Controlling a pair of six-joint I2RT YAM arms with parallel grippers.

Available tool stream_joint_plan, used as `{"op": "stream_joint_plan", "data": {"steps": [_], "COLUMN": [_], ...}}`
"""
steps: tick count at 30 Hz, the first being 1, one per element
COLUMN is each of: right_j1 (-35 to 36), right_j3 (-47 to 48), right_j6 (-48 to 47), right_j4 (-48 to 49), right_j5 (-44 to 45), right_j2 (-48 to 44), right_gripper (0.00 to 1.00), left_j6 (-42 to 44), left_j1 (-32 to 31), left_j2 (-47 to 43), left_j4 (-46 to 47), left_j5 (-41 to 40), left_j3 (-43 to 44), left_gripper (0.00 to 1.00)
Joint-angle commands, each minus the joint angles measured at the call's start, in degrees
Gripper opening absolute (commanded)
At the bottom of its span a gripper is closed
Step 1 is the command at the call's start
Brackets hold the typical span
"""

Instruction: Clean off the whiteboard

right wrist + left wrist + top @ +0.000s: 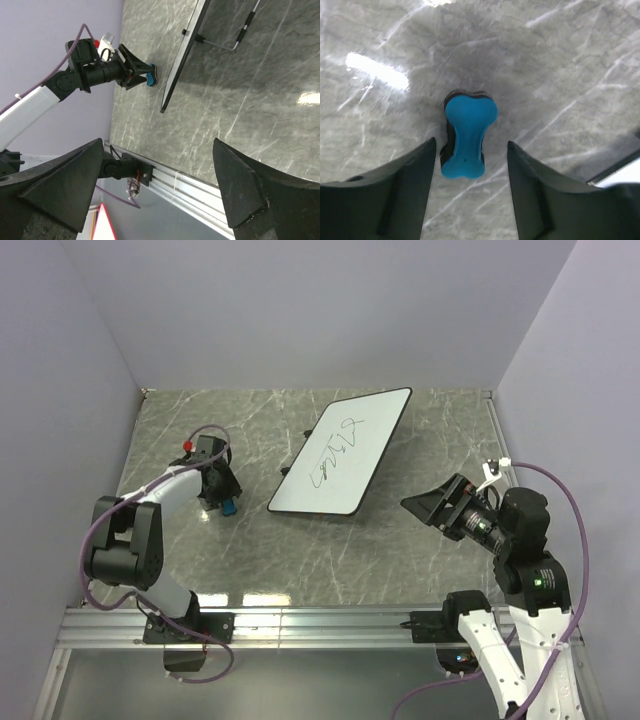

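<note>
Left of the whiteboard (342, 452) lies a blue eraser (229, 507).

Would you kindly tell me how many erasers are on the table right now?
1. The blue eraser sits on the table between the open fingers of the left tool, left of the whiteboard; none other shows.

Illumination is bright, even and overhead. Glare patches mark the table (265, 598) by its near edge and beside the eraser (468, 135), which sits in soft shadow. The whiteboard (345, 455) casts a shadow beneath itself. The left gripper appears slightly soft-focused.
</note>
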Motion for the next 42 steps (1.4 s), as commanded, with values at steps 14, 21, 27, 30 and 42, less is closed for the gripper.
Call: {"op": "stream_joint_plan", "data": {"steps": [14,21,27,30,42], "right_j1": [0.1,0.7,2.5,3.0,7.6], "right_j3": [6.3,10.1,18.8,20.5,24.9], "right_j6": [0.5,3.5,0.3,0.2,-0.6], "right_j4": [14.2,20.7,15.0,16.6,17.8], "right_j5": [-4.7,-3.5,5.1,4.9,5.5], "right_j2": [15.0,29.1,42.6,48.3,61.6], "right_gripper": [0.96,0.96,0.92,0.88,0.50], "left_j6": [2.8,5.7,7.9,8.8,12.0], "left_j1": [0.0,-0.1,-0.1,-0.7,-17.7], "left_j2": [6.6,0.8,-2.4,-2.4,9.6], "left_j4": [5.5,2.3,-2.5,-3.1,-3.1], "left_j5": [1.7,4.1,7.3,11.8,29.0], "left_j3": [1.0,7.6,17.9,22.1,38.5], "left_gripper": [0.00,0.00,0.00,0.00,0.00]}}
